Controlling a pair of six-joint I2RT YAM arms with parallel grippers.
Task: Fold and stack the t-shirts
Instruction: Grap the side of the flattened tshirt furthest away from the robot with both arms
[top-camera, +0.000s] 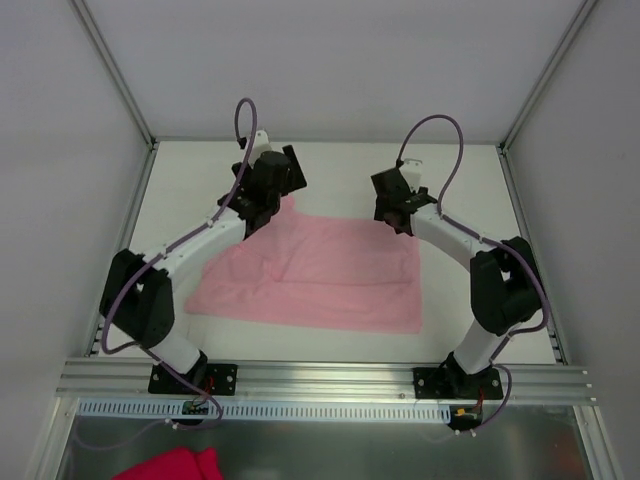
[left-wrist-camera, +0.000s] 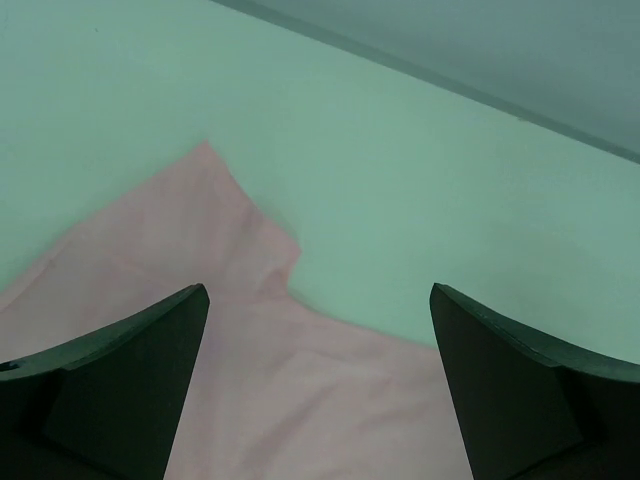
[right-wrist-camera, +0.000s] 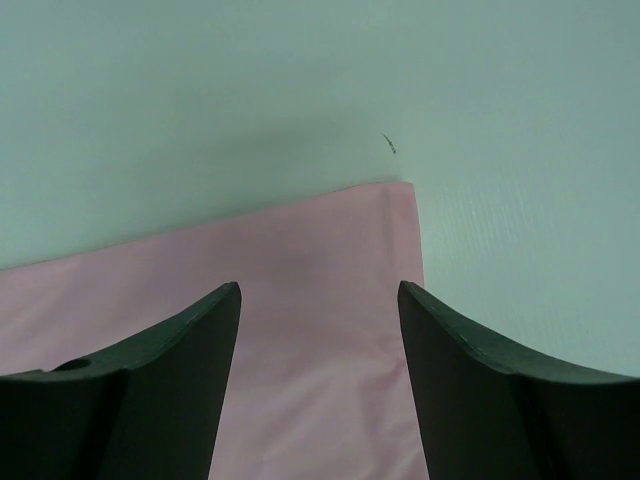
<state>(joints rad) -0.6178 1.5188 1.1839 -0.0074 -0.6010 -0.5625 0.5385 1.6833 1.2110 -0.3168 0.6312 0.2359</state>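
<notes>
i judge the task barely begun. the plain pale pink thin-fabric t-shirt (top-camera: 320, 275) lies spread flat in the middle of the white desk (top-camera: 470, 180), one wide sheet with no tidy folded packet and no stack anywhere. all folds seem to be ahead.

the left fingers (left-wrist-camera: 110, 390) are spread wide over the shirt's 11 o'clock corner, holding nothing. the right fingers (right-wrist-camera: 130, 390) are spread too, over the square 1 o'clock corner, also holding nothing. from the wrist views i can't tell whether either set touches the cloth.

from above, the left arm covers part of the 11 o'clock edge, so i can't make out sleeves or neckline, or tell whether a layer is already doubled under. a deep magenta cloth (top-camera: 170, 465) is cut off at 7 o'clock, beyond the desk's near rail.
</notes>
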